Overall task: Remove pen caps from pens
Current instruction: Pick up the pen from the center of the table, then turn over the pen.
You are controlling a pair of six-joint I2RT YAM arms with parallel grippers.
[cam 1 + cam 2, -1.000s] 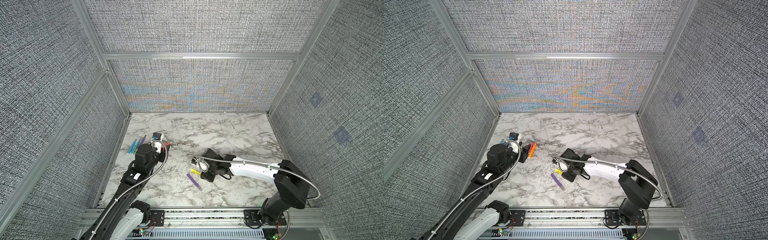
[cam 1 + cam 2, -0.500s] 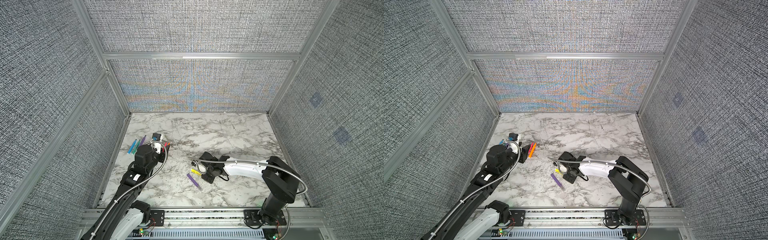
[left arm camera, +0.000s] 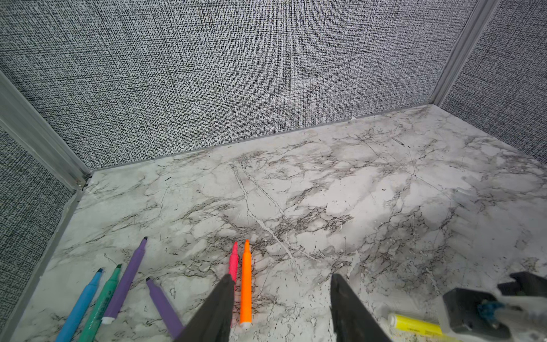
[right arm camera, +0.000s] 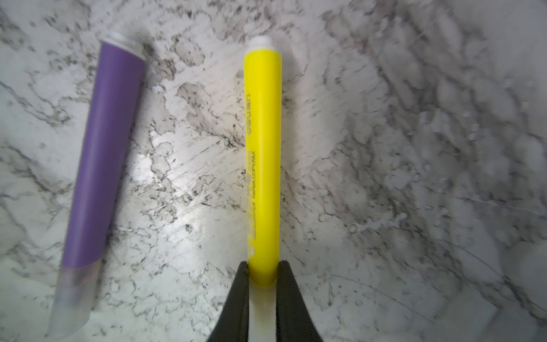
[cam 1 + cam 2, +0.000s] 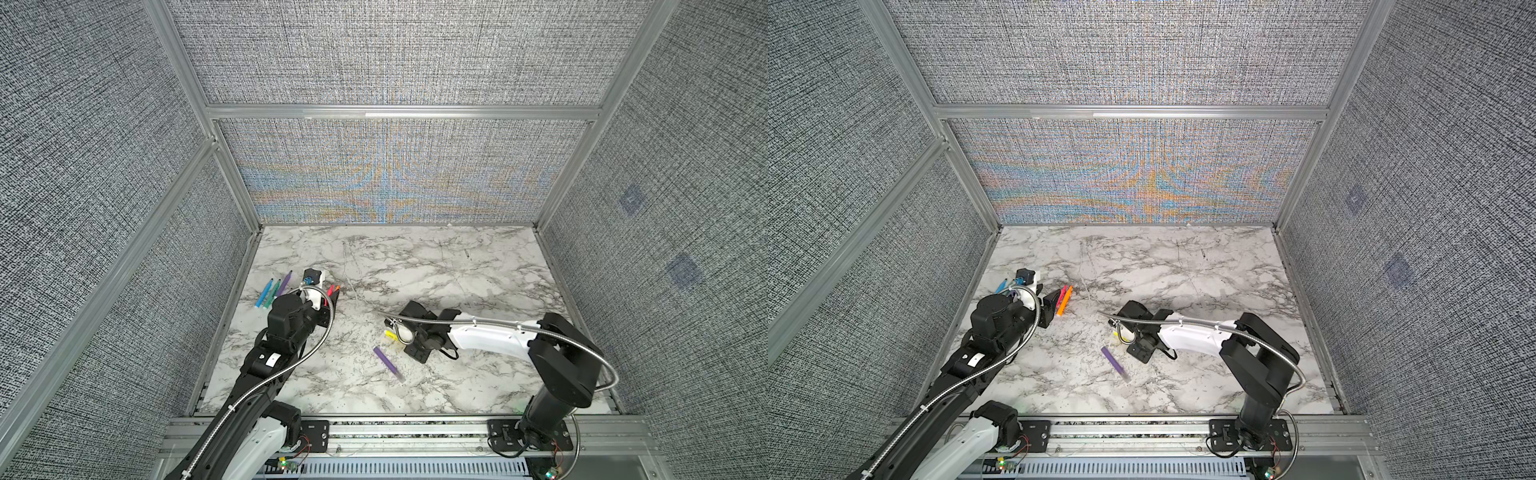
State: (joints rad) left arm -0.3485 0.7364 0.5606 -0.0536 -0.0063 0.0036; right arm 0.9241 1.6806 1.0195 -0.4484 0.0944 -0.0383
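Closure of right end effector (image 4: 261, 275) on yellow pen (image 4: 262, 148), right beside its clear cap (image 4: 262, 314).
Narrowed from half open to a pinch, pen now between the fingers, probably ready for uncapping; left end effector (image 3: 280, 278) half open, empty.

Bench (image 5: 457, 266): all pens lie flat on it.
Centre pen (image 4: 262, 154): mid-bench, toward front; right gripper (image 4: 262, 268) jaws press both sides at cap end.
Front pen (image 5: 387, 363): just beside Centre pen, nearer front edge, apart, roughly parallel.
Pen pair (image 3: 245, 284): side by side, left of centre; left gripper (image 3: 281, 279) at its near end, jaws apart.
Four-pen group (image 3: 124, 284): left of pair, near left wall.
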